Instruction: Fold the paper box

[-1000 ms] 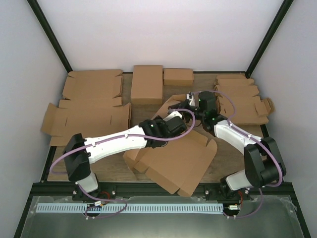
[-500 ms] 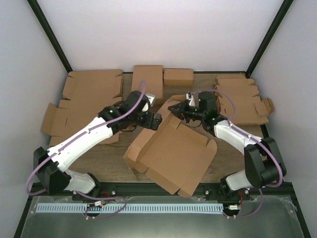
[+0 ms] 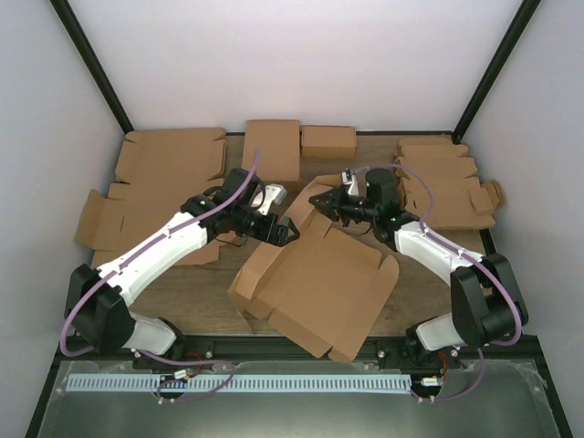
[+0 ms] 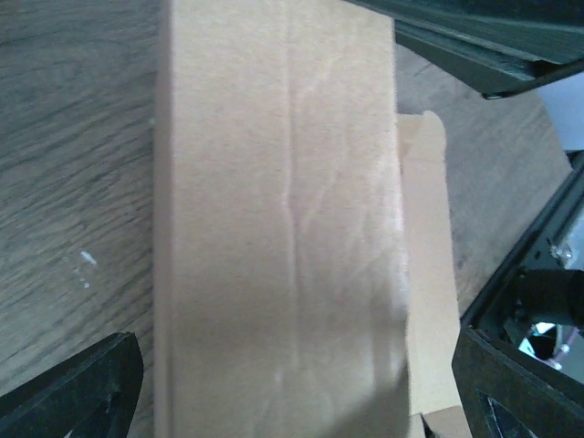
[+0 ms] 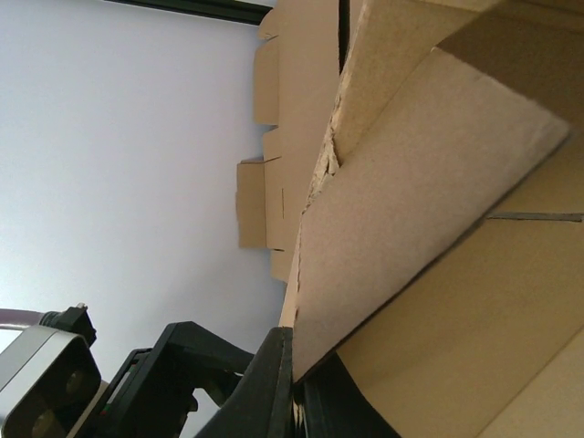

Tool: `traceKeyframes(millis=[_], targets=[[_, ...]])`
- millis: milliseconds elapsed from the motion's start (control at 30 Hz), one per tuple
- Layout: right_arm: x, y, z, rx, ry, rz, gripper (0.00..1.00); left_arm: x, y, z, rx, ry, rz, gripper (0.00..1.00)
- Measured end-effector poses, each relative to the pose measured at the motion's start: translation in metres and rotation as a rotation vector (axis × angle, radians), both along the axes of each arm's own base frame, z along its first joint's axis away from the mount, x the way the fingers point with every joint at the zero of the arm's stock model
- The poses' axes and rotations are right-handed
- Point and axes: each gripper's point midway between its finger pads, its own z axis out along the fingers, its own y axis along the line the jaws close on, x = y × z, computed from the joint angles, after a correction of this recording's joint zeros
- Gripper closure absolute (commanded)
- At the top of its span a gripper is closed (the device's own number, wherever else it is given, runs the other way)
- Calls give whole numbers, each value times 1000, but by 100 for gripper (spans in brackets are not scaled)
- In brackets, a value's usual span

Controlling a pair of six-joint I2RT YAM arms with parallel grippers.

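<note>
Top external view shows a wooden table [image 3: 196, 287] with the paper box [image 3: 319, 287] lying half-folded at its near middle, turned askew, its left side wall raised. Flat cardboard blanks [image 3: 169, 160] lie at the far left and a second pile [image 3: 447, 187] at the far right (two folded boxes [image 3: 271, 153] sit at the back between them). The left gripper [image 3: 281, 228] hangs over the middle of the box's left side wall, its fingers [image 4: 91, 392] spread wide to either side of a cardboard strip. The right gripper [image 3: 321, 203] has its fingers [image 5: 269, 388] pressed together, pinching the edge of the box's far flap.
</note>
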Motion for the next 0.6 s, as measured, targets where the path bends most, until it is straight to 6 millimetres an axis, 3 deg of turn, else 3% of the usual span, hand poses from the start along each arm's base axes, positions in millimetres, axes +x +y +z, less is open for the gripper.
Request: traceKeyframes(millis=[200, 400, 600], targets=[[0, 0, 0, -1, -2, 1, 98, -4, -8, 0, -31, 11, -52, 18], [-1, 0, -2, -15, -12, 7, 83, -2, -9, -15, -2, 34, -64, 25], [-4, -3, -13, -70, -28, 21, 70, -2, -8, -17, 10, 34, -64, 27]])
